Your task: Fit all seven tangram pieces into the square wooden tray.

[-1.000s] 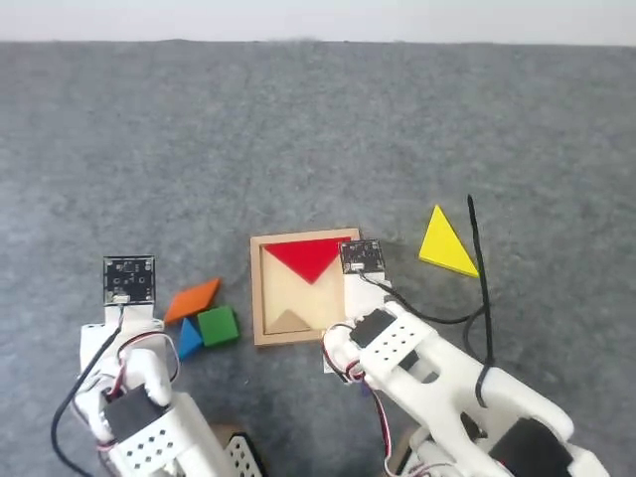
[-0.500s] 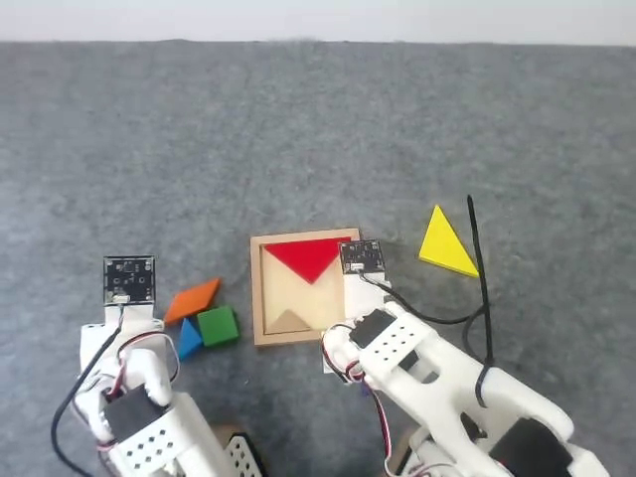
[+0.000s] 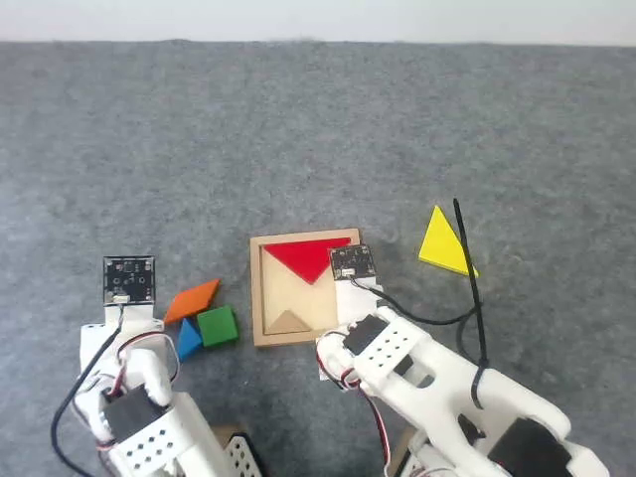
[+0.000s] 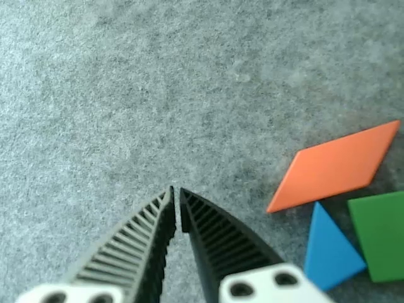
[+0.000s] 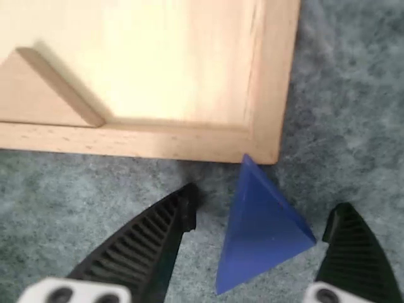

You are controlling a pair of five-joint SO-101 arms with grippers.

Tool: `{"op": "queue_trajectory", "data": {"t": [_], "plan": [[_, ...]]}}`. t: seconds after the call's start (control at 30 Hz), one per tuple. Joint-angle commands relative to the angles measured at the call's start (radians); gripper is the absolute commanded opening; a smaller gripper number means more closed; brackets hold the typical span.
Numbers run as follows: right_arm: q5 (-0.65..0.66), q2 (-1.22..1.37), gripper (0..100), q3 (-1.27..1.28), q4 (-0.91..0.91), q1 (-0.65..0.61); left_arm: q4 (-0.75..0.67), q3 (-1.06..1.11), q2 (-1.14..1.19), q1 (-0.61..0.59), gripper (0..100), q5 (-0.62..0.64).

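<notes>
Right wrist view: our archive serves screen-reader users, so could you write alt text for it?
The right gripper, jaws open, straddles a dark blue triangle lying on the grey mat, one tip pointing at a corner of the wooden tray. Inside the tray, a pale wooden piece lies along one edge.

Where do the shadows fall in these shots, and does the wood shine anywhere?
High view: soft, even light on the carpet. Right wrist view: the wooden tray is brightly lit, no glare spot; a dark shadow lies by its corner, beside the blue triangle. Left wrist view: a thin shadow edges the orange parallelogram.
</notes>
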Motion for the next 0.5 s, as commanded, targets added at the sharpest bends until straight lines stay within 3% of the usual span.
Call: {"op": "queue_trajectory", "data": {"t": [0.0,0.47], "plan": [[-0.009,0.031,31.8,0.006,-0.007,-0.047,-0.012,-0.005,-0.023,-0.002,1,-0.009],[-0.008,0.031,31.8,0.008,0.013,-0.047,-0.012,-0.005,-0.023,-0.002,1,-0.009]]}}
